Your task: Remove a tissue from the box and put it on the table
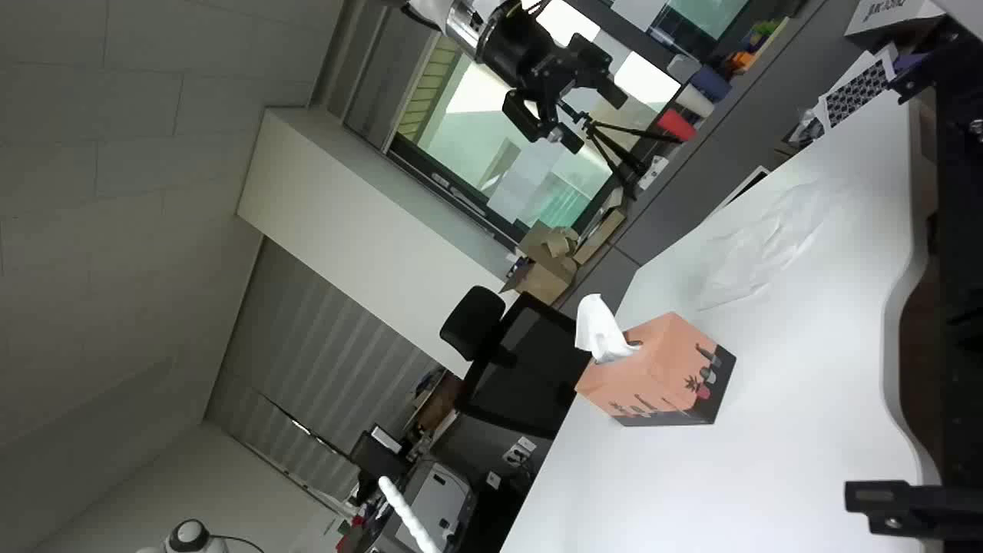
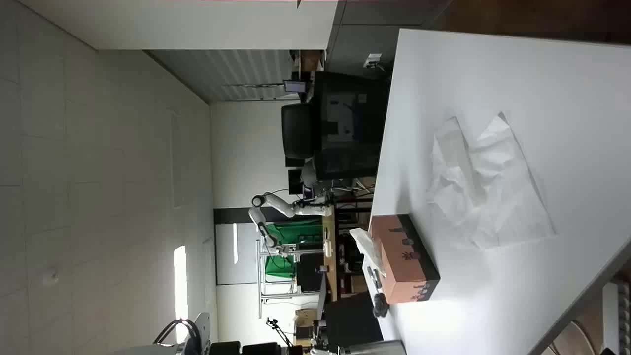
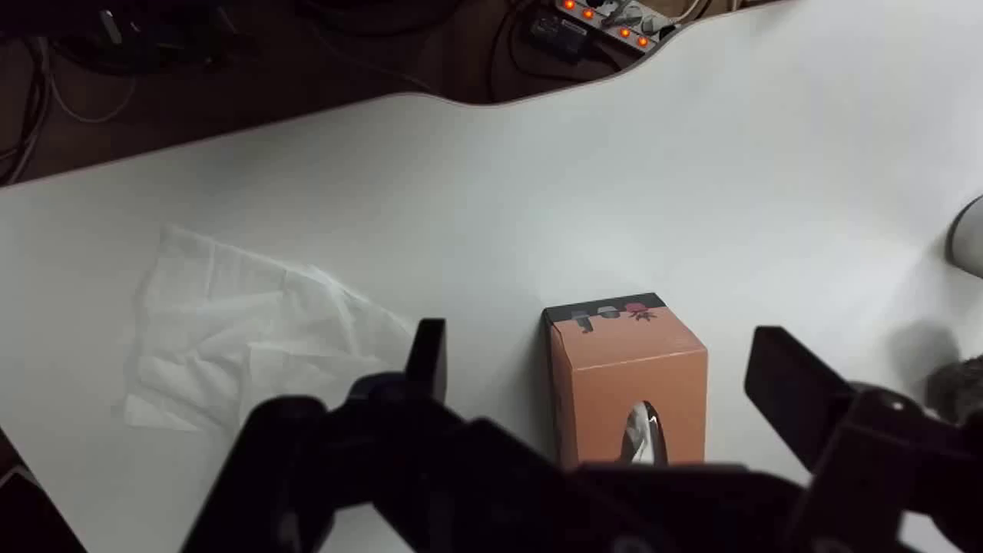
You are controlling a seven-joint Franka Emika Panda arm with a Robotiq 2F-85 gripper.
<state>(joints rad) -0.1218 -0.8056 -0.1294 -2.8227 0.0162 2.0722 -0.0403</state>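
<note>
The salmon-pink box with a dark patterned end stands on the white table. It also shows in an exterior view and in the wrist view. A white tissue sticks out of its slot, also in an exterior view; in the wrist view only a piece inside the slot shows, the rest hidden by the gripper. My gripper is open and empty, well above the table. In the wrist view its fingers appear on either side of the box, apart from it.
A larger crinkled translucent sheet lies flat on the table beside the box, also in the wrist view. A dark fuzzy object and a grey cylinder are near the box. A black chair stands beyond the table edge.
</note>
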